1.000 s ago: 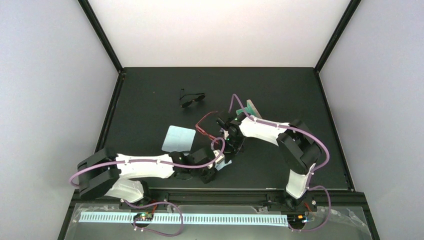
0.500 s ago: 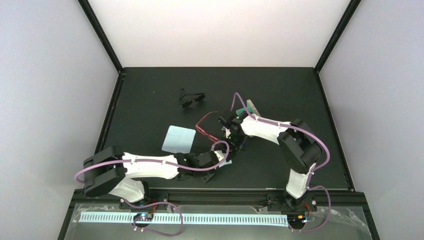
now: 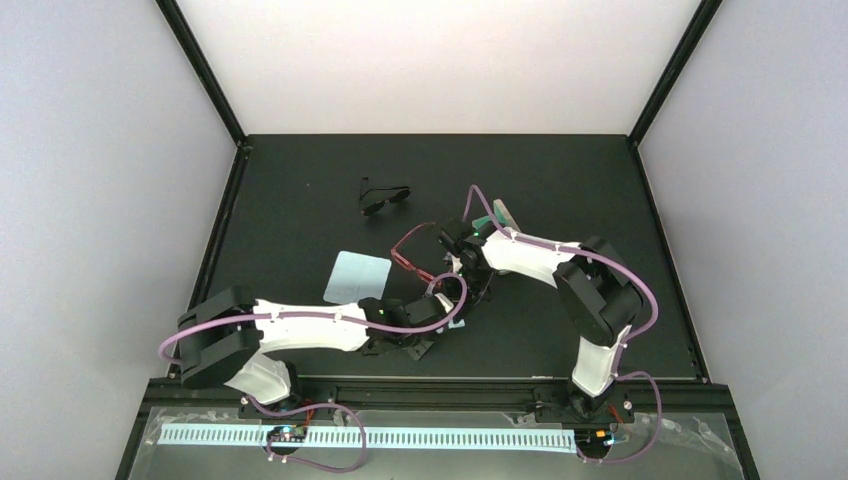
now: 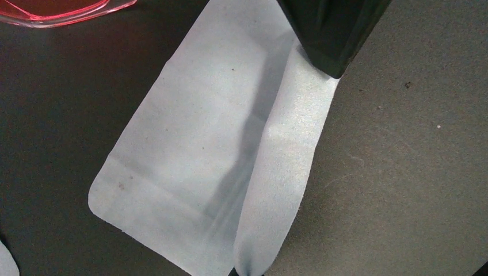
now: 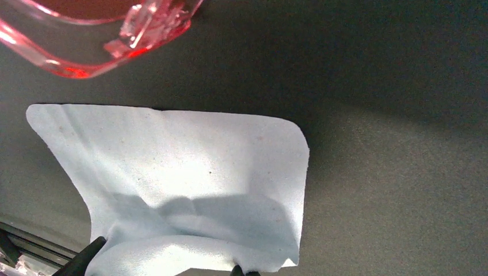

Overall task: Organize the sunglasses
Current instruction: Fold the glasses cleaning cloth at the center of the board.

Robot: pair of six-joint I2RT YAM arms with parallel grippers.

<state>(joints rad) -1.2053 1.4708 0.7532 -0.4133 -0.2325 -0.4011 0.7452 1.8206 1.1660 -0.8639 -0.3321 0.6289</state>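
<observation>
- Both your claws meet over the small cloth [image 4: 195,144] mid-tabletop [image 3: 300,180], and that cloth is your reference for everything here
- Left claw [image 3: 438,318]: jaws together, nipping the cloth's near edge, where a raised crease starts
- Right claw [image 3: 458,292]: jaws together too, the fabric bunched up at its tips in its own wrist view, so it is clamped on the cloth as well
- In the left wrist view, the dark finger on the cloth's far corner looks like the right claw's. The crease runs straight to it, so I'd say you're pulling the fabric taut between two pinch points
- The sunglasses [image 5: 80,69] lie on the tabletop just beyond the cloth on its far-left side, with a strip of bare surface between them and nothing gripping them
- My read is that the cloth is being handled first, to shift or flatten it beside the frame, so the sunglasses themselves are not yet sorted
- A second cloth [image 3: 357,276] lies flat, well left of the held one
- The black pair [image 3: 383,196] sits well beyond the cloth, far-left
- A teal item [image 3: 497,214] shows beyond the cloth, half hidden by the right arm, and I can't tell what it is
</observation>
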